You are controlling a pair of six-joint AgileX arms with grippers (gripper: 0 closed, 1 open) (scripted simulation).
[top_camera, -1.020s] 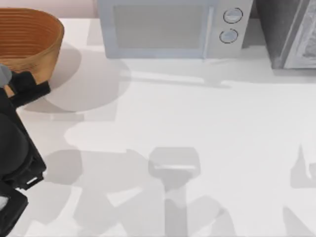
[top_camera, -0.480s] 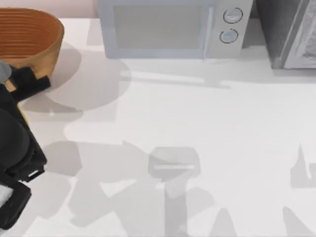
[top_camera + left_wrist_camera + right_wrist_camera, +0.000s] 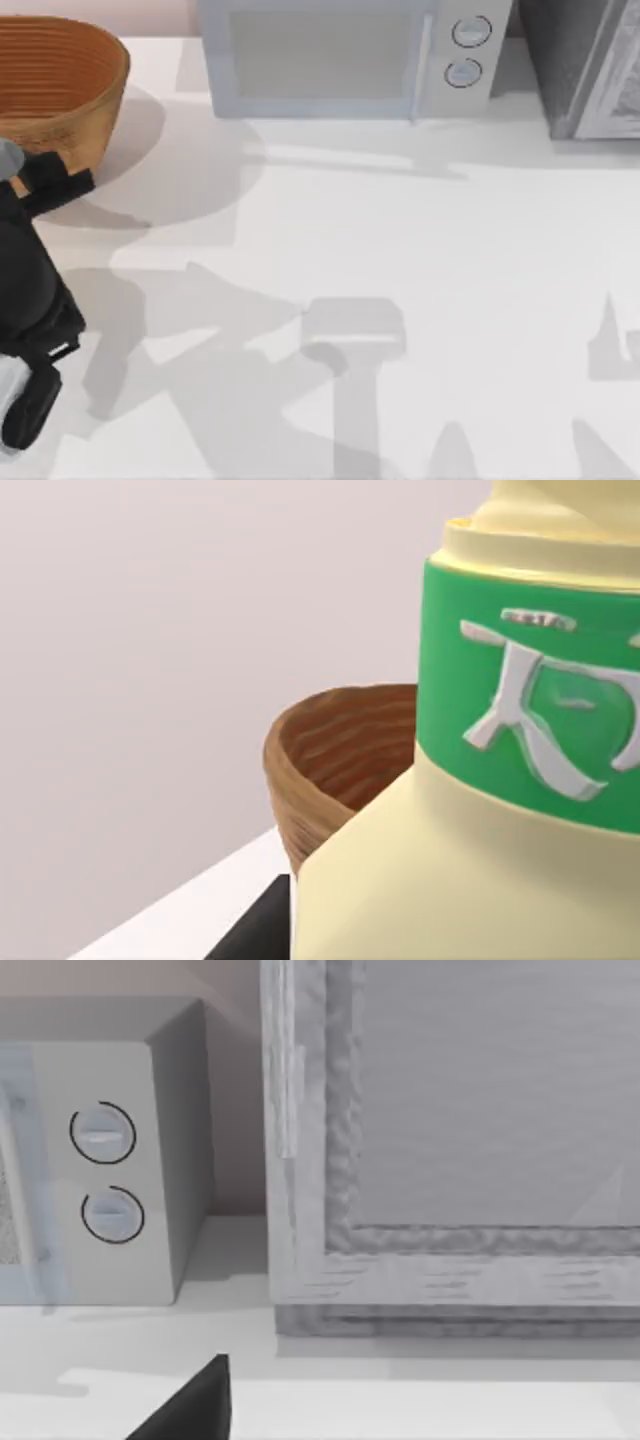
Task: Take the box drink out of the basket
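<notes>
My left gripper (image 3: 40, 185) sits at the near side of the basket (image 3: 60, 85), just outside its tan outer wall, over the white desk (image 3: 400, 250). In the left wrist view the box drink (image 3: 480, 810) is right up against the camera, cream-yellow body with a green band carrying a pale raised mark, and the basket (image 3: 335, 770) rim sits behind it, so the carton is out of the basket and beside it. My left gripper looks clenched on the box drink, carton close in front of the wrist, though the fingers themselves are hidden by it; a dark bit of gripper body shows low beside the carton. The carton is hidden under my arm from above. Basket interior shows ribbed orange-brown rings, nothing visible in the part I can see. To the right of the basket, along the back of the desk, stands a grey-white microwave (image 3: 350, 60) with two round knobs (image 3: 468, 50). Further right of it is a grey textured box-like unit (image 3: 590, 70), also seen in the right wrist view (image 3: 470, 1160) next to the microwave (image 3: 110, 1170). My right gripper (image 3: 195, 1405) shows as a dark tip well apart from the basket; I cannot tell its state.
</notes>
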